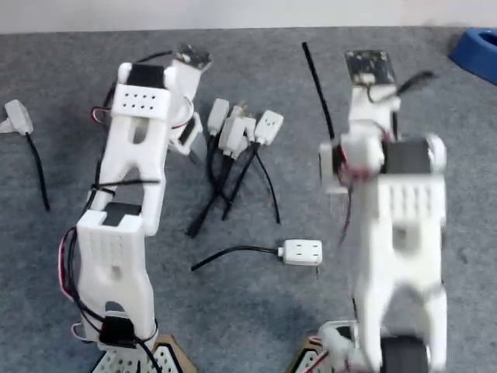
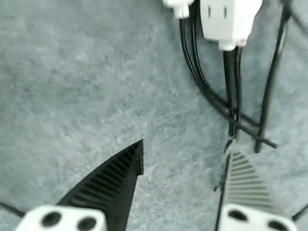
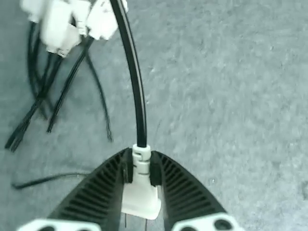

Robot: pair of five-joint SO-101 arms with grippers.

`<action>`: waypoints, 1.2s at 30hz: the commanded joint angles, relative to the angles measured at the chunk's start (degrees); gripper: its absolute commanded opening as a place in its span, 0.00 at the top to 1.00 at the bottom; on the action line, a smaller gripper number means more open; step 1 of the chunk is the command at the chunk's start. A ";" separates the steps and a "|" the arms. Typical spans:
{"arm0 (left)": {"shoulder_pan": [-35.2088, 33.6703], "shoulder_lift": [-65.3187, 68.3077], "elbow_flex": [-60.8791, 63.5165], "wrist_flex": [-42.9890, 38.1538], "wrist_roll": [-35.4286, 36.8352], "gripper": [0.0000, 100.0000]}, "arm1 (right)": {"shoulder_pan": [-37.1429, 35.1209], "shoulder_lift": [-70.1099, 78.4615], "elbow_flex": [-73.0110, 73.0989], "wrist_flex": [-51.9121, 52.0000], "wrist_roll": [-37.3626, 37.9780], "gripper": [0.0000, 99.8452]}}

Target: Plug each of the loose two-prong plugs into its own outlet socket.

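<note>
The right gripper (image 3: pixel 141 155), clamped on a plug (image 3: pixel 140 197), should bring it square to a socket (image 2: pixel 226 19); the left gripper (image 2: pixel 186 148) gapes empty.

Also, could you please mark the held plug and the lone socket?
held plug (image 3: pixel 140 196), right wrist view, its white body.
lone socket (image 1: pixel 301 251), high view, middle of its face.

Tangle of sockets and black cords (image 1: pixel 233 144) choked the middle, cords fanning toward 7 o'clock. Lone socket (image 1: pixel 301 251) sat at its 5 o'clock, with a narrow bare strip between. The plug (image 3: pixel 140 192) clamped in the right end effector (image 3: pixel 142 154) trailed a cord (image 1: pixel 317 85) that fenced the tangle's 3 o'clock side. The surface (image 1: pixel 233 326) lay open at 6 o'clock.
</note>
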 commanded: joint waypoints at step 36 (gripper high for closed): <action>23.34 -58.51 72.84 -38.77 12.31 0.73 | -6.46 -30.99 59.21 -51.12 -29.27 0.99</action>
